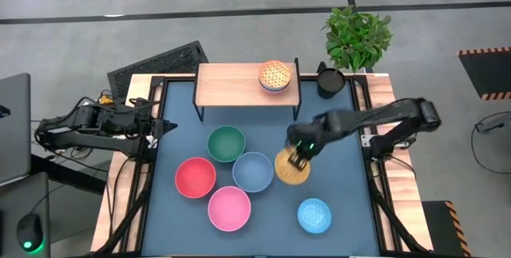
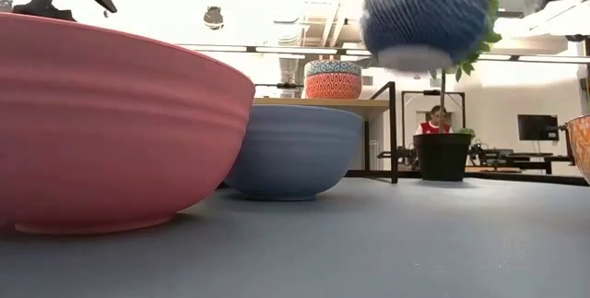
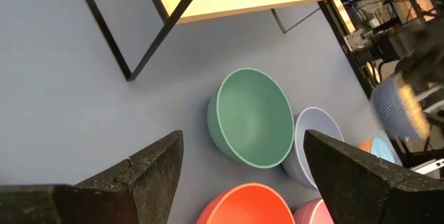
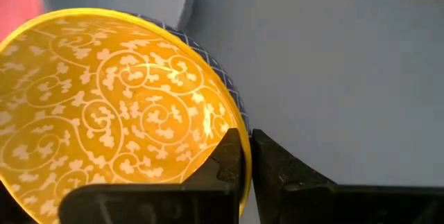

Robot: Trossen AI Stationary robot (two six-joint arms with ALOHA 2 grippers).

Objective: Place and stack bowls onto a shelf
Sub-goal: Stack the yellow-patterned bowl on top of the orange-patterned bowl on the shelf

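My right gripper (image 1: 299,157) is shut on the yellow bowl (image 1: 292,170), which has white scrolls inside and a blue lattice outside. It hangs in the air (image 2: 424,17) over the table's right half. The green (image 1: 227,144), red (image 1: 196,177), pink (image 1: 229,208) and grey-blue (image 1: 252,171) bowls stand on the table, with the bright blue one (image 1: 314,215) nearer. An orange-patterned bowl (image 1: 274,75) sits on the shelf (image 1: 231,86). I cannot tell whether it is one bowl or two stacked. My left gripper (image 3: 244,141) waits open at the table's left edge (image 1: 164,126). My right gripper pinches the yellow bowl's rim (image 4: 239,123) on its far side. One finger (image 4: 225,161) is inside the bowl and the other (image 4: 277,168) is outside. The fingers come from above, pointing down. The bowl is lifted clear of the table, its base (image 2: 415,58) facing down.
A black cup (image 1: 330,81) and a potted plant (image 1: 357,38) stand at the far right corner, beside the shelf's right end. The left part of the shelf board is bare. Open blue table (image 1: 343,178) lies right of the held bowl. A person sits far behind (image 2: 431,123).
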